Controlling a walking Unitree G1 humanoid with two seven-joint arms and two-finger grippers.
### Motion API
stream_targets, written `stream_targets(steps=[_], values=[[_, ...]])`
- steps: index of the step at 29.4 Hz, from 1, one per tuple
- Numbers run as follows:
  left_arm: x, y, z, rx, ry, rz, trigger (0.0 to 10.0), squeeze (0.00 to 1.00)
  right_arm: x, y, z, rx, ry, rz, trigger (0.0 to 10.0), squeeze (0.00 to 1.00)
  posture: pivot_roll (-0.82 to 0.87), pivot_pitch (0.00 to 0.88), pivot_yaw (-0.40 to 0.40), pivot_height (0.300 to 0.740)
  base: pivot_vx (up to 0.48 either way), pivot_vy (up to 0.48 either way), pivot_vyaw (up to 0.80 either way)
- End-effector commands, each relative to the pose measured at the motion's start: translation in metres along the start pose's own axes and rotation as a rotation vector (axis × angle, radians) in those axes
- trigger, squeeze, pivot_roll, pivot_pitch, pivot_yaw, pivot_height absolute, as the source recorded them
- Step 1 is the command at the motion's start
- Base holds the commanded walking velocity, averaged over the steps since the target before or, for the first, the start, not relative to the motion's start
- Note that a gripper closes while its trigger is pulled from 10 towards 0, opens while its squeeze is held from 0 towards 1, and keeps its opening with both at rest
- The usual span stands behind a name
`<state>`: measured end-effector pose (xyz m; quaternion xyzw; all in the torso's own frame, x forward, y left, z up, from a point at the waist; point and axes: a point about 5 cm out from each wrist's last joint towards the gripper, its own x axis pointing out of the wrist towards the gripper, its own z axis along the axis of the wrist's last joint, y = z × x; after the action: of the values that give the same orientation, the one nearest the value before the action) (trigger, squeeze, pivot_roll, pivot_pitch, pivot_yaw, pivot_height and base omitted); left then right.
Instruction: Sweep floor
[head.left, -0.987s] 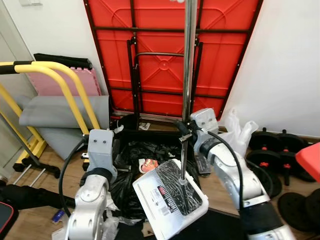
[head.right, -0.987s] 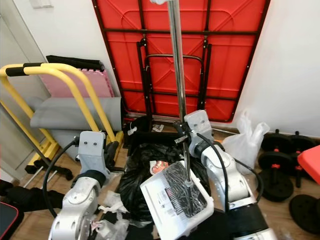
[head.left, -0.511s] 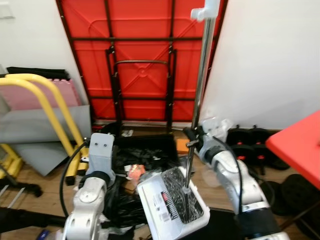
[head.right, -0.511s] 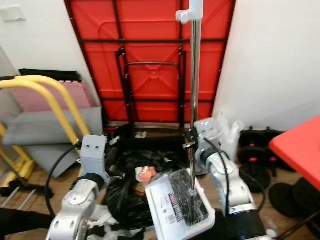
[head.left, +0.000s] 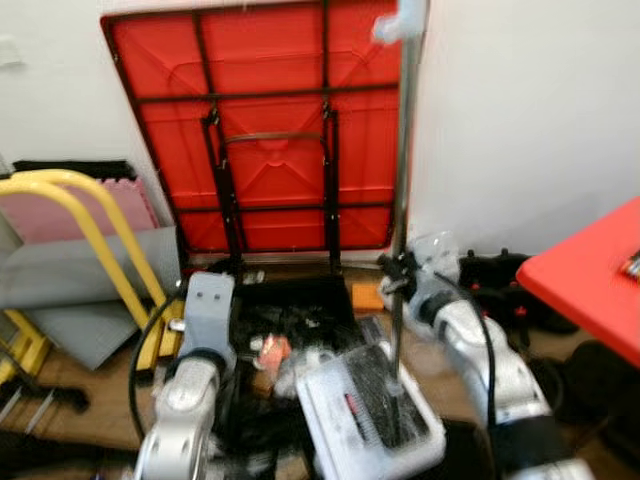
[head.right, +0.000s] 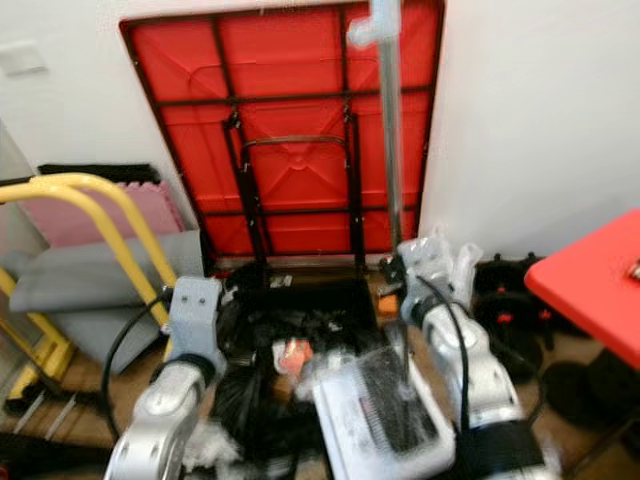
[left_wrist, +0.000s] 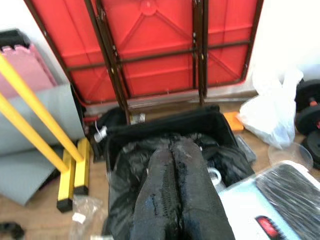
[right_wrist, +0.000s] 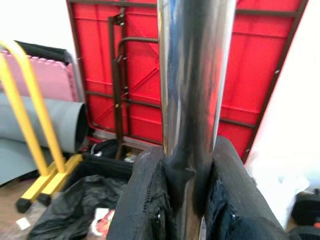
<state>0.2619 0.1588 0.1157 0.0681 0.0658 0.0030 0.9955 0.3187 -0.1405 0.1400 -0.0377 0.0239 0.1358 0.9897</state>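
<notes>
While the right gripper (right_wrist: 187, 200) pinches the dustpan's pole (head.left: 404, 150) upright above a black bin bag (left_wrist: 150, 155), left fingers (left_wrist: 175, 200) pressed together, emptying looks unfinished.

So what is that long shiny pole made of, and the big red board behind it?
The long shiny silver pole looks like polished metal: it mirrors the room. The right hand grips it. The big red folded table seems moulded plastic, with ribbed panels, on a dark metal frame.

Your right end effector (right_wrist: 192, 200) is clamped around the pole (right_wrist: 195, 75), arm raised and bent forward. Your left end effector (left_wrist: 175, 195) reaches forward, fingers (left_wrist: 160, 200) pressed together.
</notes>
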Motion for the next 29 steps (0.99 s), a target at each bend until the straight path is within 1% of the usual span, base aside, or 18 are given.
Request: stream_targets(steps=[1, 18, 29], values=[[-0.0013, 0.0036, -0.0019, 0.005, 0.009, 0.037, 10.0, 0.00, 0.0027, -0.0005, 0.0164, -0.016, -0.084, -0.002, 10.0, 0.00, -0.14, 0.000, 0.016, 0.740, -0.311, 0.000, 0.00], [-0.0023, 0.0042, -0.0012, 0.005, 0.006, 0.033, 10.0, 0.00, 0.0028, -0.0018, 0.0185, -0.022, -0.093, -0.017, 10.0, 0.00, -0.14, 0.000, 0.018, 0.740, -0.317, 0.000, 0.00], [-0.0032, 0.0064, 0.0016, 0.010, -0.013, 0.032, 10.0, 0.00, 0.0042, -0.0045, 0.0195, -0.013, -0.097, -0.042, 10.0, 0.00, -0.13, 0.000, 0.020, 0.740, 0.000, 0.000, 0.00]])
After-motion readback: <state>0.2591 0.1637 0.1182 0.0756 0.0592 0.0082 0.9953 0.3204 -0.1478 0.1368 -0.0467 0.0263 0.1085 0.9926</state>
